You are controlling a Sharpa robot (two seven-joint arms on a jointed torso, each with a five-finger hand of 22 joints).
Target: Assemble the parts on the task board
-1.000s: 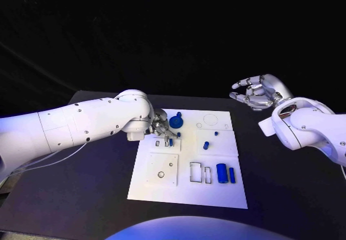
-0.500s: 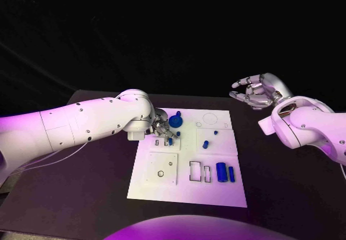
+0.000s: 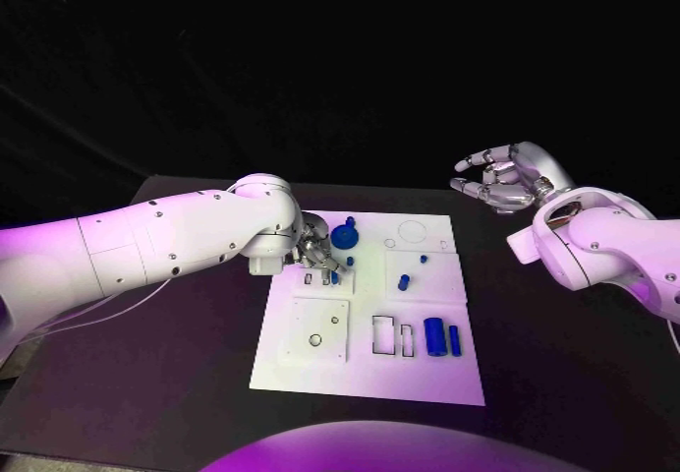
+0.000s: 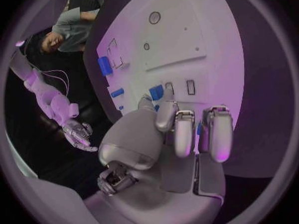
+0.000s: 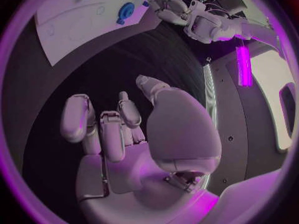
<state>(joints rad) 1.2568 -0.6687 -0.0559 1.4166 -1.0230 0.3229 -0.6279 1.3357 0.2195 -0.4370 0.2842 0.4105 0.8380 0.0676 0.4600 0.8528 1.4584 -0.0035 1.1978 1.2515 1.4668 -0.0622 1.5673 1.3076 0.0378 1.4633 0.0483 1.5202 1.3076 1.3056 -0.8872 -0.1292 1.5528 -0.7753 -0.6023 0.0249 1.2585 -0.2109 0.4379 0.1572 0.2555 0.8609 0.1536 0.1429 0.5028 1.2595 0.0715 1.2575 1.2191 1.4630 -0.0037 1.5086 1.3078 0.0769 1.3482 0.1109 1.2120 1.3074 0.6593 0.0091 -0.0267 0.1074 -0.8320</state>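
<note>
— So, where's my left hand (image 3: 320, 251)?
— Down on the white board (image 3: 319, 364) in the middle of the desk (image 3: 170, 393), its fingers at a small blue piece (image 4: 156, 92) near the board's far left corner.
— And my right hand (image 3: 506, 181)?
— Raised off the board's far right corner, fingers apart and loosely curled, holding nothing. Two blue blocks (image 3: 442, 339) lie side by side nearer me.

Both arms were glossy white shells — rounded, bulky segments dotted with small dark screws. A thin pale cable (image 3: 121, 307) trailed beneath the left arm (image 3: 156, 246). Each robot hand was silver metal, with segmented fingers — left robot hand (image 3: 320, 251), right robot hand (image 3: 503, 182).
</note>
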